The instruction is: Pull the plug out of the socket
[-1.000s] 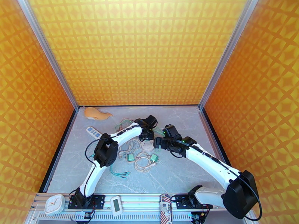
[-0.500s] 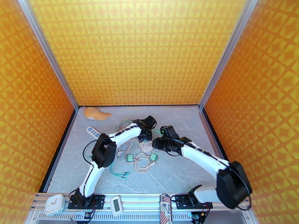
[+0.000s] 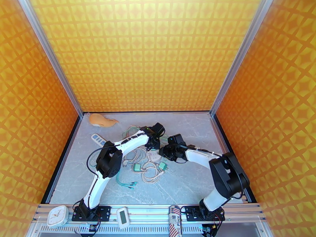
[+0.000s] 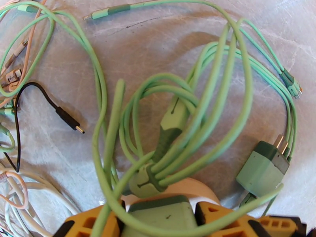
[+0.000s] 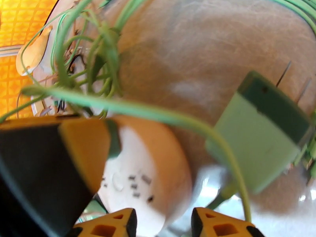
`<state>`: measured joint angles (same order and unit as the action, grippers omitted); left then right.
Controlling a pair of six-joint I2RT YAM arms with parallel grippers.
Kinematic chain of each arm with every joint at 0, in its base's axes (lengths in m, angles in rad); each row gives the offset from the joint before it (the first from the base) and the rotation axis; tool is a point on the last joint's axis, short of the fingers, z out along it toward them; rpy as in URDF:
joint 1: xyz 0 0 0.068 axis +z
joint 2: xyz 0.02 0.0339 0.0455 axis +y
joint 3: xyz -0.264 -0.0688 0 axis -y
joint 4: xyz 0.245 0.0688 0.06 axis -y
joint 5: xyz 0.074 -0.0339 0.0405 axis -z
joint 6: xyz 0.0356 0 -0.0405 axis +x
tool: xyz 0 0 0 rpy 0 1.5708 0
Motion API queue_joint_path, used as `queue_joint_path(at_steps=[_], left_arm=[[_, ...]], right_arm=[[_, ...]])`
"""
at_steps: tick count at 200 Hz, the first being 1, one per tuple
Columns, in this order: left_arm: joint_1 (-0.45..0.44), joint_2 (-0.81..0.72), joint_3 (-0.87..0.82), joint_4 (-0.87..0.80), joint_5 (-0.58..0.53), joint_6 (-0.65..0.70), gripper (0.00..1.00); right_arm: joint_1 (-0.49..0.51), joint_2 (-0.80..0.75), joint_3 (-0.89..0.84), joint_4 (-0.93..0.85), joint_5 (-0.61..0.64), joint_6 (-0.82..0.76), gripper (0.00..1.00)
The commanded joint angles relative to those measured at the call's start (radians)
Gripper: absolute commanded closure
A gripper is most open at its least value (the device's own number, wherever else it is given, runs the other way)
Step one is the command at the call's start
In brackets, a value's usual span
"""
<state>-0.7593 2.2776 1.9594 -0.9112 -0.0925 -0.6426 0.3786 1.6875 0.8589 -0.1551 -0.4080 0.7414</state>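
The socket (image 3: pixel 155 157) is a small round white block lying among cables in the middle of the table. In the left wrist view a green plug (image 4: pixel 166 219) sits on the socket (image 4: pixel 199 189), and my left gripper (image 4: pixel 160 212) is shut on that plug, one orange finger on each side. My left gripper (image 3: pixel 153 145) comes at it from the far side. My right gripper (image 3: pixel 163 151) meets it from the right. In the right wrist view the socket (image 5: pixel 146 170) is just ahead of and partly between the fingers of my right gripper (image 5: pixel 162 225), which is open.
A loose green plug (image 4: pixel 262 170) with bare prongs lies just right of the socket, also close to the right wrist camera (image 5: pixel 258 135). Green cable loops (image 4: pixel 197 111) and a black cable (image 4: pixel 67 117) tangle around. A remote (image 3: pixel 98 139) and a tan object (image 3: pixel 100 120) lie far left.
My right gripper is still open at the socket and has shifted slightly left, while the right arm's elbow swung in toward the centre. The left arm has hardly moved.
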Motion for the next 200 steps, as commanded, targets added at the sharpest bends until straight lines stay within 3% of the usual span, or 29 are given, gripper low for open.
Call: queue_joint_path(at_steps=[1,74,117,200], left_arm=[[0.005,-0.026,-0.021,-0.071,-0.029,0.029,0.63],[0.002,-0.026,-0.008,-0.080,-0.029,0.035,0.64],[0.000,-0.020,0.002,-0.089,-0.029,0.036,0.64],[-0.005,-0.022,0.011,-0.112,-0.039,0.021,0.68]], right_arm=[[-0.005,0.059,0.031,0.061,-0.071,0.015,0.61],[-0.007,0.166,0.055,-0.032,-0.027,-0.049,0.63],[-0.007,0.180,0.054,-0.110,0.028,-0.077,0.72],[-0.007,0.187,0.045,-0.170,0.067,-0.083,0.75]])
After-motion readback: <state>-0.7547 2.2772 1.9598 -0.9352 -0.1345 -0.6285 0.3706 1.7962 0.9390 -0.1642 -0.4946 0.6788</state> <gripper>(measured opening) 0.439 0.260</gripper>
